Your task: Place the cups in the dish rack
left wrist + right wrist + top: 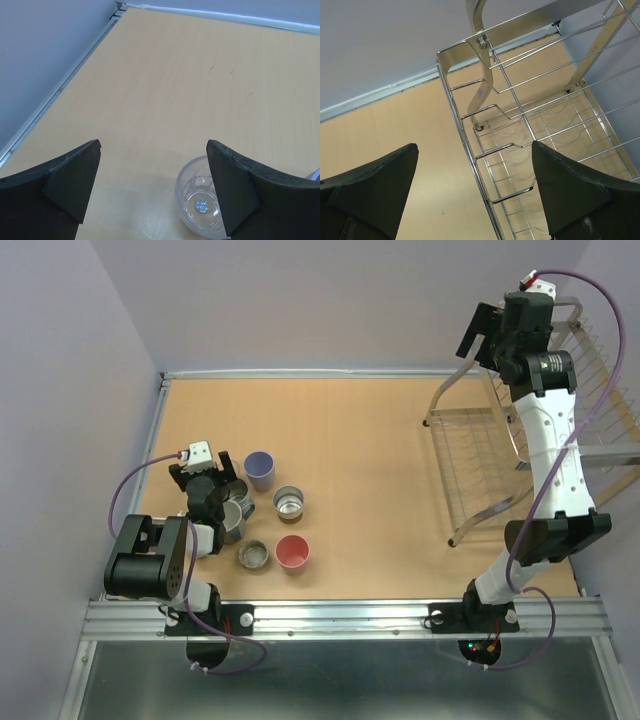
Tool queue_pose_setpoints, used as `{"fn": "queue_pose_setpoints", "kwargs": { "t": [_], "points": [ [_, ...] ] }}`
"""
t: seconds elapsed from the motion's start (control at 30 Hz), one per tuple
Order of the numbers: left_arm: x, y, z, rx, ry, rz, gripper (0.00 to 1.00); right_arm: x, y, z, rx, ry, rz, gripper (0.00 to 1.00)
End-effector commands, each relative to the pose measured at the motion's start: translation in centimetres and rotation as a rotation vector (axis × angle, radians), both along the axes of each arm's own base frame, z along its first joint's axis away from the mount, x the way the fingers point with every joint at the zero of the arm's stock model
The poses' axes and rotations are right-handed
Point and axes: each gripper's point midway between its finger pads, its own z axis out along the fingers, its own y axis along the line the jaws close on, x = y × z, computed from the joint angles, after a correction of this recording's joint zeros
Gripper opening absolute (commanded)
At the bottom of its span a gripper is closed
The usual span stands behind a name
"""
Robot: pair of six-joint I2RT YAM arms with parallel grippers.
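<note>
The left gripper (pixel 153 155) is holding its jaws spread and empty just above a shiny cup (pixel 199 206), with a lavender cup (pixel 260 468), a pink cup (pixel 292 552) and metal cups (pixel 289 503) sitting beside it on the surface (pixel 360 440). The right gripper (pixel 474 150) is hovering, jaws equally spread, over the dish rack (pixel 520 150) standing at the far right.

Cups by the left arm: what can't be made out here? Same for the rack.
- Top view: the left arm covers part of a metal cup; any others beneath are hidden.
- Left wrist view: a shiny cup is cut off by the bottom edge and a pincer finger.
- Top view: the dish rack is crossed by the right arm and cut off by the right edge.
</note>
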Motion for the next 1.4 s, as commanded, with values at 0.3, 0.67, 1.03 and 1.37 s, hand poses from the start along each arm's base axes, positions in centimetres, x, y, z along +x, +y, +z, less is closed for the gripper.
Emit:
{"fn": "queue_pose_setpoints", "kwargs": {
  "t": [0.3, 0.67, 1.03, 1.37],
  "points": [
    [0.4, 0.1, 6.2, -0.021, -0.26, 0.008, 0.99, -4.1, 0.5, -5.8, 0.045, 0.212, 0.002, 0.33],
    [0.3, 0.1, 6.3, -0.02, -0.263, 0.007, 0.99, -4.9, 2.3, -8.4, 0.087, 0.344, 0.089, 0.0],
    [-0.6, 0.6, 10.1, -0.061, -0.248, 0.06, 0.99, -2.9, 7.6, -6.3, 0.168, 0.306, 0.313, 0.0],
    [-2.2, -0.3, 15.3, -0.204, -0.27, 0.029, 0.99, -1.9, 15.2, -3.1, 0.267, 0.191, 0.595, 0.0]
  ]
}}
